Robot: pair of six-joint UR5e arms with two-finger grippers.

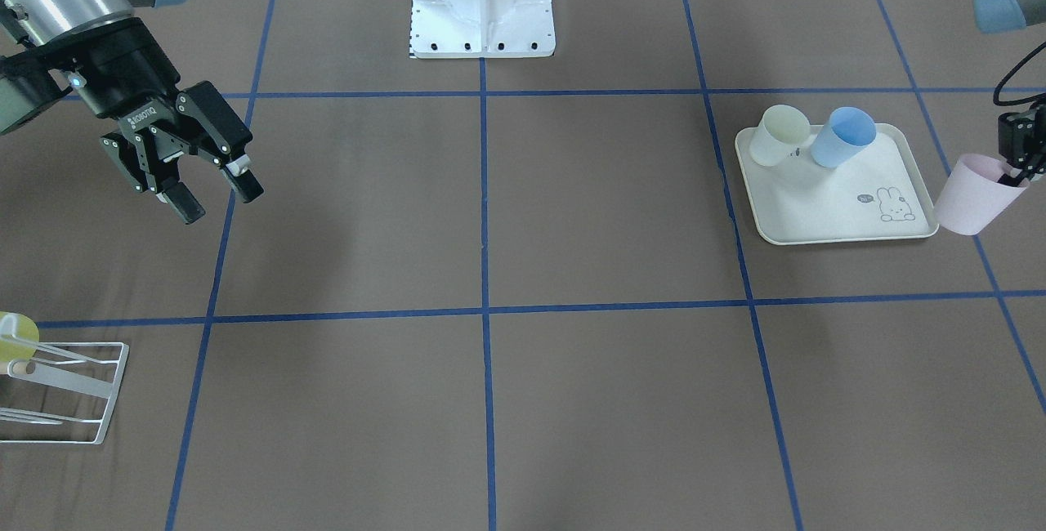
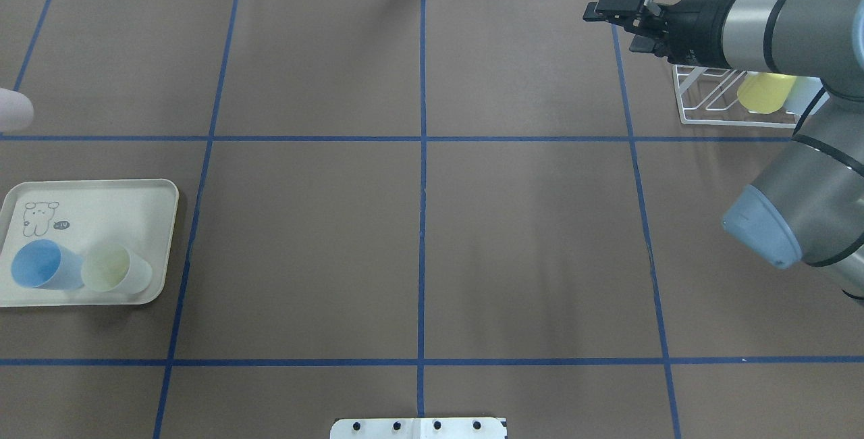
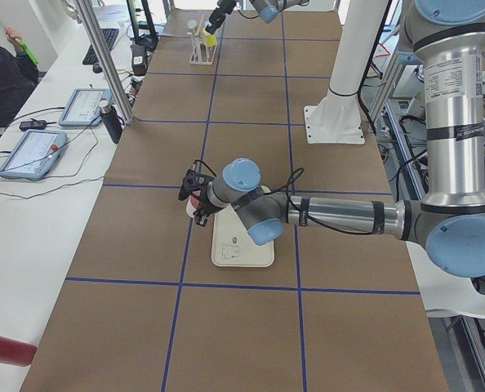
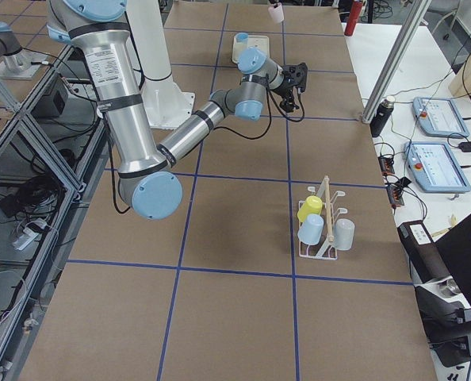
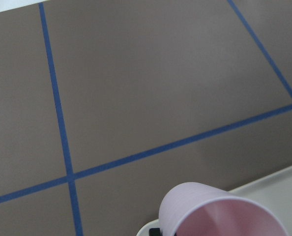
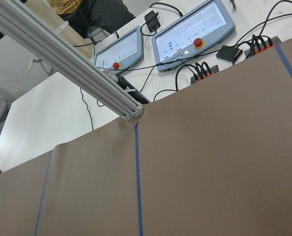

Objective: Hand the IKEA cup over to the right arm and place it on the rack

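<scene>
L gripper (image 1: 1019,171) pinches the pink cup (image 1: 976,196) by its rim wall, one finger inside, which leaves the body free for the other arm to take. The cup hangs tilted, clear of the table, just beside the tray (image 1: 842,225) edge. Two more cups stand on the tray. R gripper (image 1: 219,200) hovers well apart, jaws spread & empty, ready to receive. The rack (image 4: 327,214) sits on the R side near that arm, w/ cups on it, hence the hand-over. Judged step: bring the cup toward mid-table for transfer
</scene>
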